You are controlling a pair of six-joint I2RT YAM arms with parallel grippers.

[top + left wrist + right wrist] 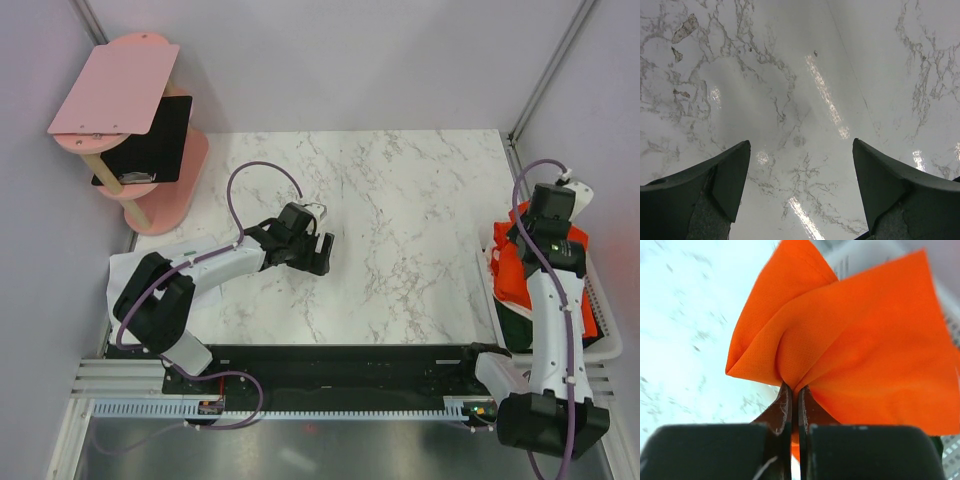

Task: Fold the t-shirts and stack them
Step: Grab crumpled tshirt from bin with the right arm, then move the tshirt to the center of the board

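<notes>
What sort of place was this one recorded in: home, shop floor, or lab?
Probably a robotics lab cell: plain partition walls box in a marble-pattern table, the left arm and right arm are bolted to a metal rail at its near edge, and a white basket holds t-shirts.

T-shirts (510, 285) in basket (603, 345) at table's (400, 200) right edge — right gripper (794, 390) over them, left gripper (322, 252) mid-table, stand (150, 205) far-left.

orange-red t-shirt (508, 278) partly hidden
the right arm (552, 310) covers much of it and of the basket (606, 330); in the right wrist view it runs off the right edge, background blurred.
</notes>
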